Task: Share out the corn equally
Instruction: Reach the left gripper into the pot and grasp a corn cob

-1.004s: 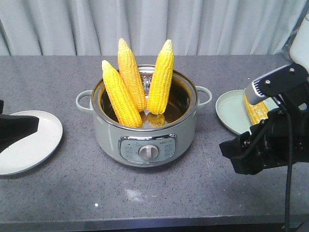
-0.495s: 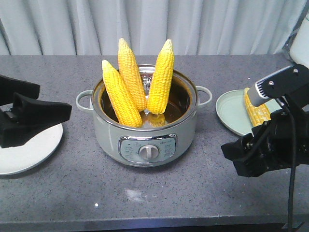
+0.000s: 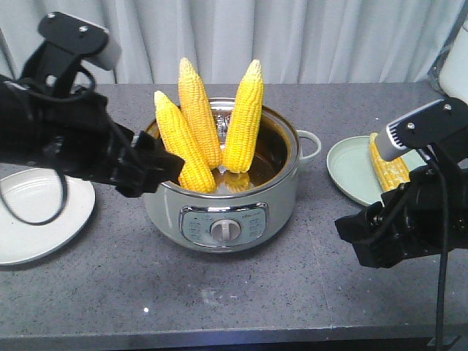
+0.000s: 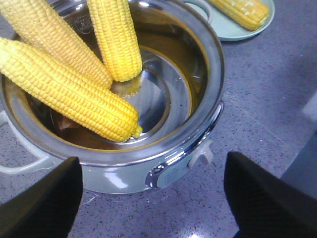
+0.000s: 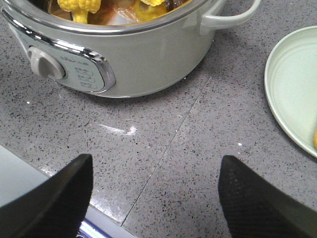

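Corn cobs (image 3: 183,142), glossy yellow: three lean in the central grey-green metal pot (image 3: 219,212), one lies on the right pale-green plate (image 3: 351,172). Left gripper (image 4: 151,166), jaws spread beside the pot, could topple neighbouring cobs; right gripper (image 5: 154,166) gapes too.

The front camera faces the pot (image 3: 278,205) from slightly above. Both wrist cameras share it: the left looks closely down inside, the right, seemingly lower, at its front wall.

Polished metal, speckled stone
The pot (image 4: 216,64) has a mirror-bright metal liner and a smooth glossy shell; corn (image 4: 64,94) inside shines; the counter (image 5: 198,148) beneath looks stony.
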Controlling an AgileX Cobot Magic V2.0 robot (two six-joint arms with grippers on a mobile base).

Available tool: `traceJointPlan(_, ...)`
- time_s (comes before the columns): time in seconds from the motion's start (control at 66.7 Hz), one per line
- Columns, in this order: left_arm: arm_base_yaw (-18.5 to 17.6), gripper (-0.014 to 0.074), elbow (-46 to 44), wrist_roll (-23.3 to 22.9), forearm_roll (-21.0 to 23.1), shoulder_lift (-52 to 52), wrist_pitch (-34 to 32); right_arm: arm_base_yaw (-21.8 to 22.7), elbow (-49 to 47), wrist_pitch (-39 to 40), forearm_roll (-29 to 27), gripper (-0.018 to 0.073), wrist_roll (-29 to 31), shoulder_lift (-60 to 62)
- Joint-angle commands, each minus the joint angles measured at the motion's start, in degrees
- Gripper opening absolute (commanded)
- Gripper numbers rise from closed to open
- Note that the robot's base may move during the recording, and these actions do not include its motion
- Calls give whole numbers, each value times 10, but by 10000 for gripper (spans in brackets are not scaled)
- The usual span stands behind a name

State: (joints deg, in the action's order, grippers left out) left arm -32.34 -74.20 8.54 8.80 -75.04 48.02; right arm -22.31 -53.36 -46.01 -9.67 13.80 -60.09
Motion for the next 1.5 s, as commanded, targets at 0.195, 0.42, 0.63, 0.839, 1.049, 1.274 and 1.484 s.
traceJointPlan(0.195, -85, 551, -152, -303, -249, -118, 86, 0, -14, 27, -3, 507, 5, 9)
traceJointPlan(0.42, -89, 539, -248, -395, -301, -201, 179, 0, -14, 27, -3, 507, 5, 9)
traceJointPlan(0.63, -87, 489, -333, -416, -323, -270, 238, 0, -14, 27, -3, 507, 5, 9)
traceJointPlan(0.839, -86, 488, -379, -418, -337, -302, 238, 0, -14, 27, -3, 507, 5, 9)
traceJointPlan(1.049, -62, 488, -379, -422, -321, -308, 237, 0, -14, 26, -3, 507, 5, 9)
traceJointPlan(1.274, -47, 488, -379, -422, -312, -313, 237, 0, -14, 26, -3, 507, 5, 9)
traceJointPlan(1.484, -47, 488, -379, -422, -307, -328, 231, 0, -14, 26, -3, 507, 5, 9)
